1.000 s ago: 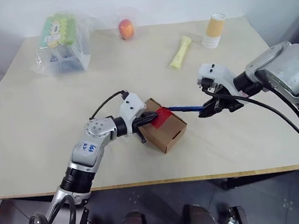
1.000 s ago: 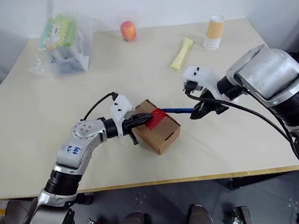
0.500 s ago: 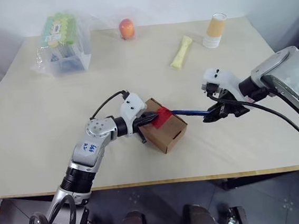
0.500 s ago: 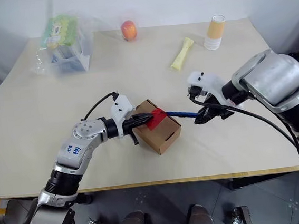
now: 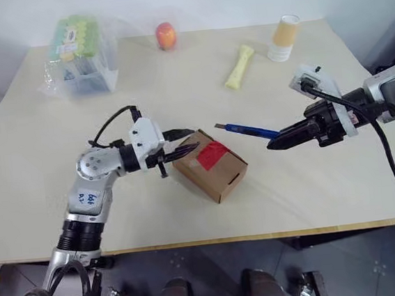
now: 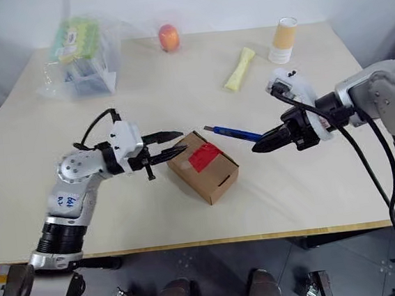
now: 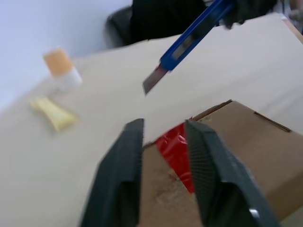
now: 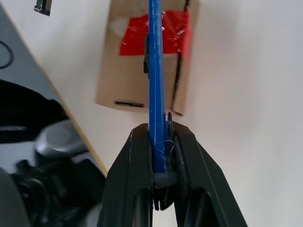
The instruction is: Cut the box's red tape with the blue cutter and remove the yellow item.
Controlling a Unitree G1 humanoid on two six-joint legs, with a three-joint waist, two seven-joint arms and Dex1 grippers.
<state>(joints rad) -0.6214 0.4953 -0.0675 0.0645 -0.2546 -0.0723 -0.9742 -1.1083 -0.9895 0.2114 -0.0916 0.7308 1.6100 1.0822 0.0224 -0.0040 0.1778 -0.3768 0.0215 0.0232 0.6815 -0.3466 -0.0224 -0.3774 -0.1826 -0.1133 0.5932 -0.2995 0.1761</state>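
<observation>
Brown cardboard, the box (image 5: 210, 165) sits toward the near middle of the table (image 5: 314, 193) with the red tape (image 5: 212, 154) across its top; the left gripper (image 5: 181, 140) hovers at its left end with fingers spread, gripping nothing. Just right of the box, the right gripper (image 5: 273, 145) pinches the blue cutter (image 5: 246, 130), whose blade end hangs in the air above the box's far right edge. Farther back lie a pale yellow packet (image 5: 238, 67), a paper cup (image 5: 283, 39), an orange-red fruit (image 5: 166, 35) and a clear bag (image 5: 80, 58) of green-topped items.
</observation>
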